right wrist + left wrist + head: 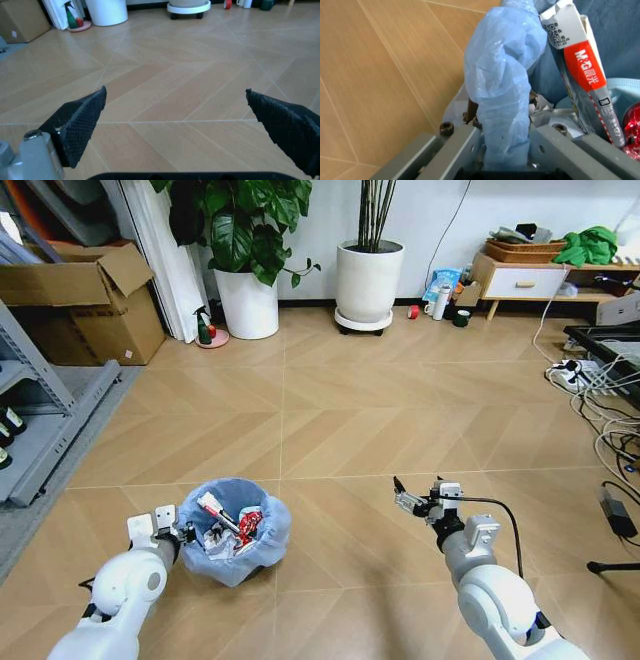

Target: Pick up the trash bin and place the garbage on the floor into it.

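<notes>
**Operator:** Head view first: I'm looking down on the floor [350,430], tan chevron boards running out to the far wall. Two white plant pots [369,280] stand back there, with a cardboard box [80,305] off to my left.

**Colleague:** And the trash bin?

**Operator:** The trash bin [236,530] is low in that view, left of centre, just ahead of my left arm. Its light-blue bag [502,86] is folded over the rim, and the garbage [230,525] sits inside it: white wads, red foil, and a white carton with a red band [585,67] standing up against the liner.

**Colleague:** What has the left tool got?

**Operator:** The left tool [180,532] is at the bin's rim on the side nearest my left arm. From the left wrist view, its grey fingers [465,150] are pressed in on either side of the bagged rim, pinching it between them.

**Colleague:** Right side?

**Operator:** The right tool [403,498] hangs over bare boards, well apart from the bin. Its dark fingers [80,120] are spread wide with nothing between them.
</notes>
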{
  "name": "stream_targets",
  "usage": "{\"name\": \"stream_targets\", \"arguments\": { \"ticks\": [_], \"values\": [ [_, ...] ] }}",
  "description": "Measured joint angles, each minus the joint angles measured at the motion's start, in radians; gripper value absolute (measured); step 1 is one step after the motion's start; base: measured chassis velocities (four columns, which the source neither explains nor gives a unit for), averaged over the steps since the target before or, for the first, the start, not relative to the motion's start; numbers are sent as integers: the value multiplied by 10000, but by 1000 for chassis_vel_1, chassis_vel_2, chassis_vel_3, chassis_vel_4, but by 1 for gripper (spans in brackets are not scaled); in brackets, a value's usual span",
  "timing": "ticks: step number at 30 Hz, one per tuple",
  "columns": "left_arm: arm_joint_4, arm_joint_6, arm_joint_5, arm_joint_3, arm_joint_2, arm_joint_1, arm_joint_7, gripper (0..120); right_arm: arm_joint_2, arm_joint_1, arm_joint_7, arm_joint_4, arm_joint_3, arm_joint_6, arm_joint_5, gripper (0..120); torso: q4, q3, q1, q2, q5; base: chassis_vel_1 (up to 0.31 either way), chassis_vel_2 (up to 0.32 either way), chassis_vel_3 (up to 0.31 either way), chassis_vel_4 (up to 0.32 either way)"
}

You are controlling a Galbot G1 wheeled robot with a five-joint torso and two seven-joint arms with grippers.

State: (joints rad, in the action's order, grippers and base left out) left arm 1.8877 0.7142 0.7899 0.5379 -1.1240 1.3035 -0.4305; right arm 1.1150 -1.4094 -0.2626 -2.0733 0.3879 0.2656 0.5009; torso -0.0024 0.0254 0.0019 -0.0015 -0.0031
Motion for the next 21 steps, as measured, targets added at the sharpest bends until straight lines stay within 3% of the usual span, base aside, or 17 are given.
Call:
{"name": "stream_targets", "arguments": {
  "ticks": [17, 21],
  "values": [
    [-46, 16, -36, -247, -261, -39, -341, 0, -153, -144, -17, -107, 163, 16, 95, 100, 1, 0, 0, 0, 1, 0, 0, 0, 0],
    [-29, 7, -78, -279, -349, -27, -400, 18, -229, -209, -16, -174, 229, 13, 102, 100, 1, -1, 0, 0, 1, 0, 0, 0, 0]
  ]
}}
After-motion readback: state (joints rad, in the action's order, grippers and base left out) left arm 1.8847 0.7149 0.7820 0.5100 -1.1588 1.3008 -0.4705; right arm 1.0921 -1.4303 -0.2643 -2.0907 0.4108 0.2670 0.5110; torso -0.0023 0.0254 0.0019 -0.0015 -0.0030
